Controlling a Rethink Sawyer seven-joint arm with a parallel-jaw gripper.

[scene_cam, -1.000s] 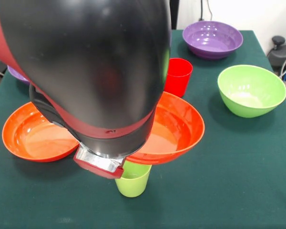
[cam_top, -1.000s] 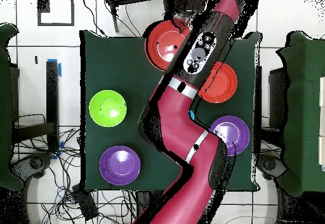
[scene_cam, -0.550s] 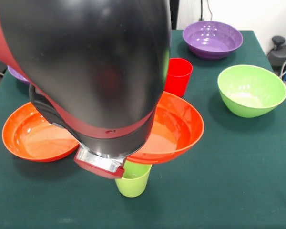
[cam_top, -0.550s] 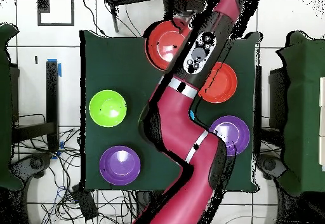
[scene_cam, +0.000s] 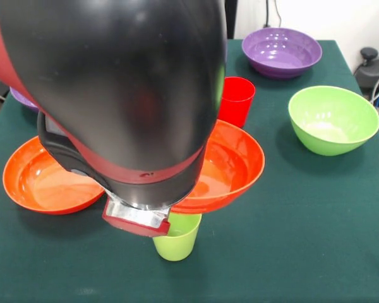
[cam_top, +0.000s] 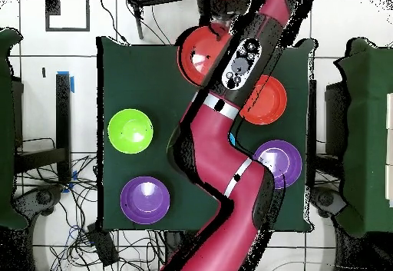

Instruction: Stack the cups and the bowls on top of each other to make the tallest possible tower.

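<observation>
The big black and red arm fills most of the front view and hides its own gripper, so I cannot tell if the tool is open or closed, but it holds an orange bowl. Only a red and metal part shows under the arm, just beside the light green cup.

The light green cup stands close to the near edge of the green table, about in the middle of that edge. It is upright, with a wide orange bowl held in the air above and behind it. This bowl looks tilted, and the arm covers its left part.

A second orange bowl sits flat on the table near the left edge, partly under the arm. The red cup stands upright just behind the held bowl. The light green bowl sits near the right edge, and a purple bowl is at the far right corner. A small part of another purple bowl shows at the left edge behind the arm.

In the overhead view the arm lies across the table between the two orange bowls.
</observation>
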